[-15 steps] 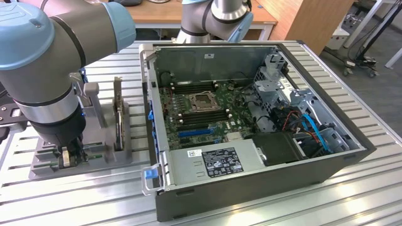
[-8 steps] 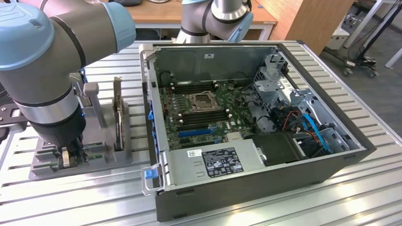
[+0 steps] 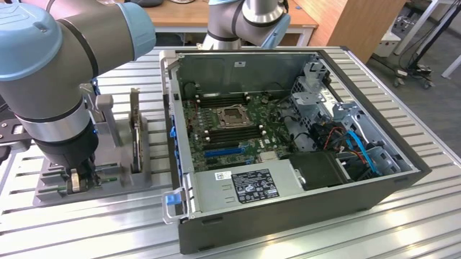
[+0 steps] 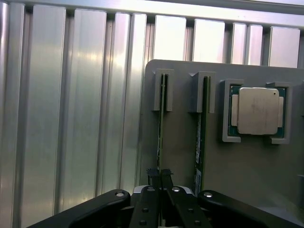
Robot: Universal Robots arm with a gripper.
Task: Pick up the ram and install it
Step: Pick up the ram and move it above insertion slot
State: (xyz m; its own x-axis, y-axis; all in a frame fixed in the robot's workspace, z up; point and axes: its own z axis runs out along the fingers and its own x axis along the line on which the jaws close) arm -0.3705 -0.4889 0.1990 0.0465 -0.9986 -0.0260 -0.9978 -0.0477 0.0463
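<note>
Your slatted table (image 3: 72, 232) carries the open computer case (image 3: 288, 210) and, at the exterior view's left, a grey holder (image 4: 247, 175). Your claw (image 4: 160, 175) sits low over that holder, pinched narrow on the ram (image 4: 160, 123). The ram stands on edge in its slot beside a second stick (image 4: 199, 137), with the square processor (image 4: 258, 110) nearby.

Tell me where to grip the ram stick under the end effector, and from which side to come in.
Pinch the ram across its two flat faces at the exposed upper long edge, coming straight down from above. It stands on edge in a slot of the grey holder, so only that edge is free. The end effector is shut on it there.
</note>
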